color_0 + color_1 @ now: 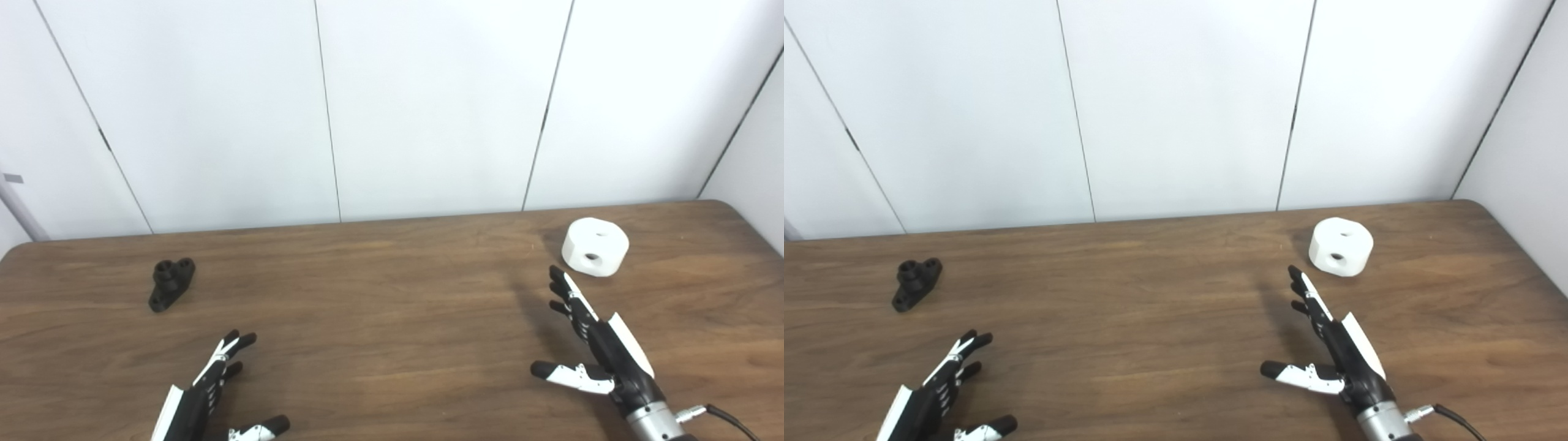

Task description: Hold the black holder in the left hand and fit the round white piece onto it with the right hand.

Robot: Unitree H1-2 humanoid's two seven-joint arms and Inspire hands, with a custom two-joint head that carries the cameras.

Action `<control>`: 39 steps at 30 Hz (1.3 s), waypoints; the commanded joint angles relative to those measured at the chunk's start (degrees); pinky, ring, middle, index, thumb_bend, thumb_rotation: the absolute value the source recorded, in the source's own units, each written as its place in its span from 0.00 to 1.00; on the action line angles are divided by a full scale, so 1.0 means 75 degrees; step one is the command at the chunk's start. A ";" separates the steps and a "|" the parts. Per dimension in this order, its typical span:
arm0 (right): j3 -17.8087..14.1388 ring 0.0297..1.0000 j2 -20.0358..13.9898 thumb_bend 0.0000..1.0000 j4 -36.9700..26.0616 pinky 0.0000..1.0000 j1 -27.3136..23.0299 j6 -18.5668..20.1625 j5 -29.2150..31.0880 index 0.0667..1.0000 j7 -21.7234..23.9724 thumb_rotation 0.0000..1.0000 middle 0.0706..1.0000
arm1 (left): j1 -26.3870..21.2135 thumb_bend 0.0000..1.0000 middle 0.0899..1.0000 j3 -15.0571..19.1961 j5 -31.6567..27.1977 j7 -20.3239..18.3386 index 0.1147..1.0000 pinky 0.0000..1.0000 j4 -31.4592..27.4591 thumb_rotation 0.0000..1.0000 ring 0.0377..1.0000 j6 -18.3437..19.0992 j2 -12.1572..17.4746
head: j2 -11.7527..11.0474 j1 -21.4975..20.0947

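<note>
Lying on the far left part of a brown wooden table (392,331), a small black plastic holder (171,283) rests flat, its long base running diagonally with a raised round collar in the middle and a round hole at each end. Nothing touches it. Well apart from it, on the far right part of the same table, sits a round white plastic piece (595,246), a thick short cylinder with one hole in its top face and another dark hole in its side wall facing the camera.

Nearer the camera, the robot's left hand (211,383), black with white panels, comes in from the bottom left edge. Its fingers are straight and spread, the thumb held out to the side, and it holds nothing. It is nearer the viewer than the black holder and not in contact with it.

The right hand (597,346), also black and white, comes in from the bottom right, with a silver wrist and a thin black cable (729,422) trailing from it. Its fingers are stretched out and pointing toward the white piece, the thumb spread to the left, holding nothing. The fingertips (556,274) are near the white piece but apart from it.

Behind the table stands a plain white panelled wall (429,104) with thin dark seams
</note>
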 commanded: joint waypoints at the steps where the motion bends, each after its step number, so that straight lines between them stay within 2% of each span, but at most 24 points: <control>1: 0.0117 0.97 0.0177 0.97 0.0357 0.91 0.0395 -0.0259 -0.0098 1.00 -0.0094 0.59 1.00 | 0.0019 0.97 1.00 0.0029 0.0029 0.0029 0.88 0.99 -0.0043 0.26 1.00 0.0068 0.0111 | 0.0005 -0.0011; 7: 0.0114 0.97 0.0174 0.97 0.0348 0.91 0.0396 -0.0209 -0.0078 1.00 -0.0079 0.60 1.00 | 0.0009 0.97 1.00 0.0022 0.0101 0.0045 0.87 0.98 -0.0047 0.27 1.00 0.0085 0.0117 | 0.0015 0.0001; 16: 0.0113 0.98 0.0182 0.97 0.0341 0.93 0.0405 -0.0233 -0.0060 1.00 -0.0080 0.59 1.00 | 0.0037 0.96 1.00 0.0028 0.0097 0.0045 0.89 1.00 -0.0126 0.20 1.00 0.0208 0.0108 | 0.0047 0.0023; 21: 0.0104 0.98 0.0164 0.97 0.0310 0.93 0.0430 -0.0221 -0.0028 1.00 -0.0059 0.58 1.00 | 0.0056 0.94 1.00 0.0033 0.0240 0.0125 0.88 0.97 -0.0121 0.22 1.00 0.0100 0.0078 | 0.0068 0.0122; 24: 0.0090 0.98 0.0129 0.96 0.0294 0.93 0.0455 -0.0240 -0.0004 1.00 -0.0041 0.58 1.00 | 0.0081 0.90 1.00 0.0074 0.0204 0.0187 0.88 0.97 -0.0135 0.19 1.00 -0.0048 -0.0008 | 0.0094 0.0187; 29: 0.0059 0.97 0.0097 0.97 0.0308 0.92 0.0477 -0.0294 -0.0032 1.00 -0.0078 0.60 1.00 | 0.0116 0.90 1.00 0.0221 0.0740 0.0709 0.83 0.99 -0.0167 0.15 1.00 -0.0440 -0.0262 | 0.0113 0.0250; 32: 0.0044 0.97 0.0053 0.97 0.0309 0.93 0.0497 -0.0313 -0.0015 1.00 -0.0057 0.61 0.99 | 0.0147 0.88 1.00 0.0307 0.1115 0.1005 0.80 1.00 -0.0263 0.12 1.00 -0.0500 -0.0431 | 0.0124 0.0390; 37: -0.0003 0.98 -0.0022 0.96 0.0305 0.93 0.0537 -0.0330 0.0193 1.00 0.0047 0.60 1.00 | 0.0082 0.87 1.00 0.0525 0.1779 0.1878 0.74 1.00 -0.0222 0.14 1.00 -0.1216 -0.0785 | 0.0123 0.0686; 39: -0.0020 0.98 -0.0051 0.95 0.0334 0.93 0.0536 -0.0364 0.0234 1.00 0.0064 0.60 1.00 | 0.0042 0.88 1.00 0.0581 0.1974 0.2163 0.73 1.00 -0.0201 0.15 1.00 -0.1355 -0.0874 | 0.0113 0.0771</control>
